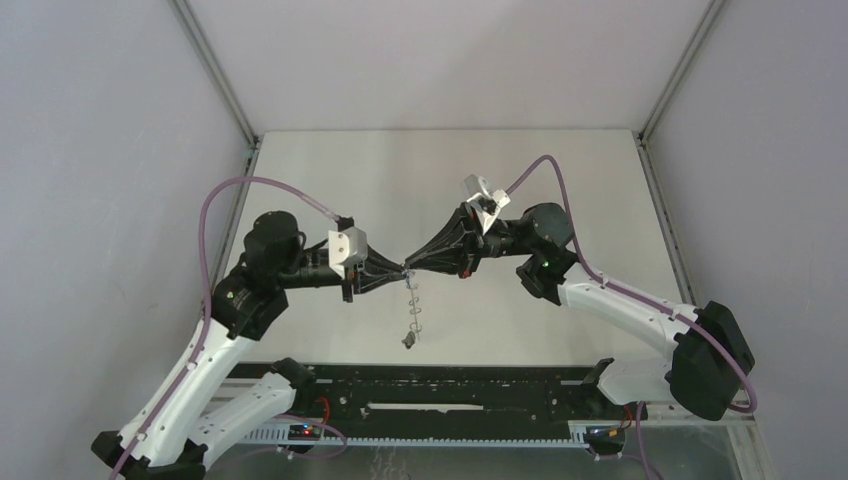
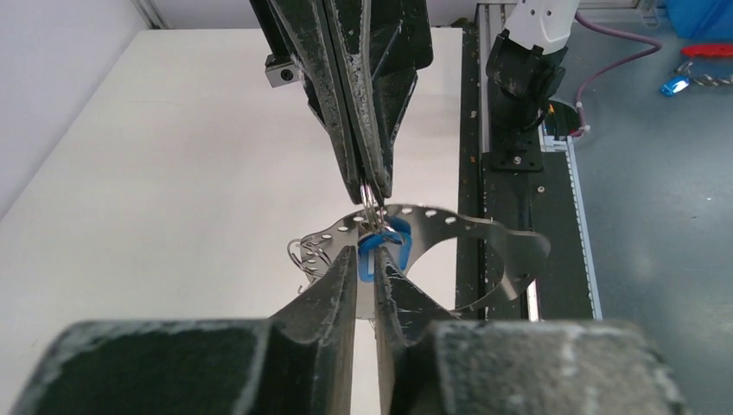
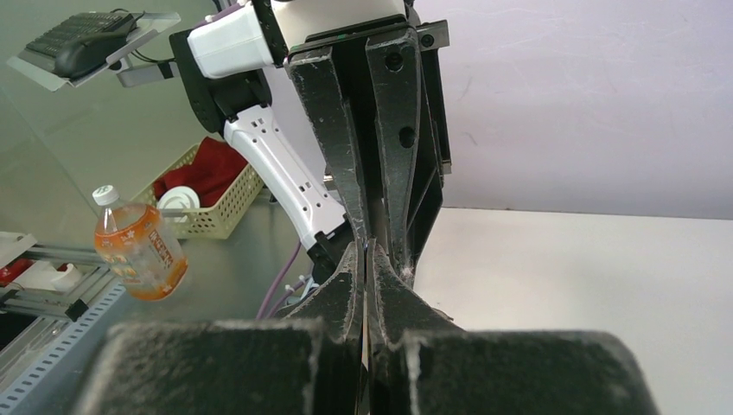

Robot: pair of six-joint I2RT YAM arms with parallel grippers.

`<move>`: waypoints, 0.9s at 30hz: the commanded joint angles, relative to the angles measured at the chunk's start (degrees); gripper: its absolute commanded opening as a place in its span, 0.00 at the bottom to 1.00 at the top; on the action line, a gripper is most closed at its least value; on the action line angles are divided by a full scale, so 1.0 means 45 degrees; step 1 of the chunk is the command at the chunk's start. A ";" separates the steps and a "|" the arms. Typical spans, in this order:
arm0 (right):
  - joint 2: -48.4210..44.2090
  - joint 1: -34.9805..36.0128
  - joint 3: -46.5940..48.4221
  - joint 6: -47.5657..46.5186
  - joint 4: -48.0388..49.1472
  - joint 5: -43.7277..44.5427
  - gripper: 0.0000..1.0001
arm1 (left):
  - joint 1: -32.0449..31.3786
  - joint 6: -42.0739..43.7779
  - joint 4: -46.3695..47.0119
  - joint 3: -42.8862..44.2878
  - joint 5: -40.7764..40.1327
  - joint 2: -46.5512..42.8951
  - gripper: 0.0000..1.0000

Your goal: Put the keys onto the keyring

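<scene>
My two grippers meet tip to tip above the middle of the table. My left gripper (image 1: 399, 271) (image 2: 367, 252) is shut on the blue head of a key (image 2: 398, 238). My right gripper (image 1: 413, 266) (image 2: 372, 192) (image 3: 366, 251) is shut on a small ring of the keyring (image 2: 449, 221), right at the blue key. The keyring (image 1: 414, 312) is a thin grey metal loop with a row of holes and small rings (image 2: 309, 251). It sticks out level from the grippers, toward the table's near edge. Its near end is broad and bent.
A black rail (image 1: 430, 395) runs along the table's near edge, with the arm bases at its ends. In the right wrist view a drink bottle (image 3: 138, 251) and a yellow basket (image 3: 212, 203) stand off the table beyond the left arm.
</scene>
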 commanded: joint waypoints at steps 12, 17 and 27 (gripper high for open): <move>-0.0037 0.0151 0.0195 -0.0020 0.0308 0.0065 0.00 | 0.0020 0.0424 -0.0344 -0.0049 0.0593 0.0263 0.18; 0.0016 0.0168 0.0195 -0.0053 0.0098 0.0105 0.00 | 0.0020 0.0216 0.0427 -0.0012 0.0486 0.0160 0.00; 0.0081 0.0226 0.0195 -0.0637 -0.0937 0.0381 0.00 | 0.0020 0.0413 0.0709 0.0178 0.0459 -0.0271 0.00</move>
